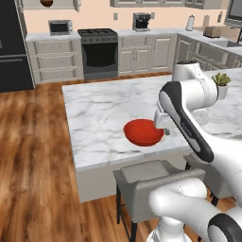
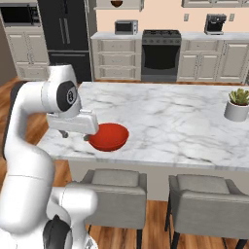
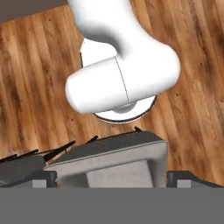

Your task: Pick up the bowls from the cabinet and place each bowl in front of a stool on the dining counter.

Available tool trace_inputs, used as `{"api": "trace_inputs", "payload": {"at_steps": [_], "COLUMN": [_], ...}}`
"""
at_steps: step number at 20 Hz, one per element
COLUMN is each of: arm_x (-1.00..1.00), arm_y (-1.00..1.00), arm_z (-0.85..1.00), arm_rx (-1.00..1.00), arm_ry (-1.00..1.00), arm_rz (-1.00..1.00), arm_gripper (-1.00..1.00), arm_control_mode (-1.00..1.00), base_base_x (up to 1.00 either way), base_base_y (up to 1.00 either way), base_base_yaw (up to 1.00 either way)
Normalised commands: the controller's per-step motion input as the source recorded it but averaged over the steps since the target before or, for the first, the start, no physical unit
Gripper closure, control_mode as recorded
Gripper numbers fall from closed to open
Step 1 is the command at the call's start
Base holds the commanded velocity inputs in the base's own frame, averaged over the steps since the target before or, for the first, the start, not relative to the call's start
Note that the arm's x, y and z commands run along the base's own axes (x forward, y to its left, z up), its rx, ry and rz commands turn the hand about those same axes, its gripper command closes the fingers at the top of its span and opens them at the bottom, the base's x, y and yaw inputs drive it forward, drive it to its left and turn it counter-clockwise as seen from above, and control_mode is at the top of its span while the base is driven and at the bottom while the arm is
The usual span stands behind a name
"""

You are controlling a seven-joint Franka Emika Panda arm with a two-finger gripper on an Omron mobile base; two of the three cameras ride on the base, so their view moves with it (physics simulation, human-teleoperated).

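Centrally, the red bowl (image 1: 143, 132) rests upright on the marble bench (image 1: 99, 118), near its front edge, behind a grey stool (image 1: 151, 182). Jaws stand apart, empty, high in front of the bowl, above the stool.

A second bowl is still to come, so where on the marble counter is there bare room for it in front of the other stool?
The white marble dining counter lies bare between the glossy red bowl and the small potted plant, including its near edge above the right grey cushioned stool. It is crowded only at the left, where the red bowl sits.
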Motion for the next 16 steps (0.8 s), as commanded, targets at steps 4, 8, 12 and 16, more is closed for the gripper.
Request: {"api": "trace_inputs", "payload": {"at_steps": [4, 8, 12, 16], "arm_x": [-0.82, -0.4, 0.0, 0.0], "arm_y": [-0.04, 0.0, 0.0, 0.21], "arm_z": [0.0, 0.0, 0.0, -0.12], "arm_rx": [0.0, 0.0, 0.0, 0.01], "arm_ry": [0.0, 0.0, 0.0, 0.0], "arm_rz": [0.31, 0.2, 0.0, 0.0], "arm_gripper": [-1.0, -1.0, -1.0, -1.0], "arm_control_mode": [-1.0, -1.0, -1.0, -1.0], "base_base_x": [0.0, 0.0, 0.0, 0.0], "base_base_y": [0.0, 0.0, 0.0, 0.0], "base_base_yaw": [0.0, 0.0, 0.0, 0.0]}}
